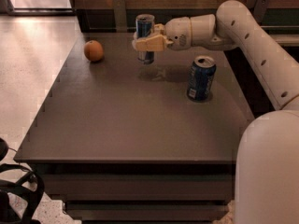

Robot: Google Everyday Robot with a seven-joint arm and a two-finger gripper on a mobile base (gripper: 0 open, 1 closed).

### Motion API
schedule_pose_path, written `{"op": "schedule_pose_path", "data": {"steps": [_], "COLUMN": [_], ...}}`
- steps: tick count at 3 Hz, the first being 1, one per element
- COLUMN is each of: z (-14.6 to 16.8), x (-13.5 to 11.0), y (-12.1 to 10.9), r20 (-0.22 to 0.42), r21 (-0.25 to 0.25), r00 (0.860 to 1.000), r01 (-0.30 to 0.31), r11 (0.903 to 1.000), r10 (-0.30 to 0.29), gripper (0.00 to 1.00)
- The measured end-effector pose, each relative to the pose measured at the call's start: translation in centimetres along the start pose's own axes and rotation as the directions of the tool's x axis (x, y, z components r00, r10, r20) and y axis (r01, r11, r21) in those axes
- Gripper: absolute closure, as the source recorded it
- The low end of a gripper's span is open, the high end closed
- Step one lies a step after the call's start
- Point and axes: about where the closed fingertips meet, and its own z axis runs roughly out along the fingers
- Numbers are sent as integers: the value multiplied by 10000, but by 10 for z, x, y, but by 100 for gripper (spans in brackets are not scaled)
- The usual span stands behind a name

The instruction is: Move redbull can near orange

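The redbull can (145, 28), slim, blue and silver with a silver top, hangs upright above the far middle of the dark table (135, 120). My gripper (146, 42) is shut on it around its middle, reaching in from the right. The orange (93, 50) sits on the table at the far left, a short way to the left of the can and lower. The can's shadow falls on the table below it.
A wider, shorter dark-blue can (201, 77) stands on the table to the right, under my forearm (252, 36). A counter edge and wall run behind the table. Light floor lies at the left; a black chair base (14, 190) sits bottom left.
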Motion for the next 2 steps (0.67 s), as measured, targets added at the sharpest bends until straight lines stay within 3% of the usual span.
{"op": "schedule_pose_path", "data": {"steps": [1, 2], "z": [12, 23], "x": [4, 4], "y": [1, -1], "r20": [88, 169], "r21": [-10, 722], "r00": [9997, 9988], "r01": [219, 436], "r11": [9998, 9964], "r10": [-219, -449], "gripper": [100, 100]}}
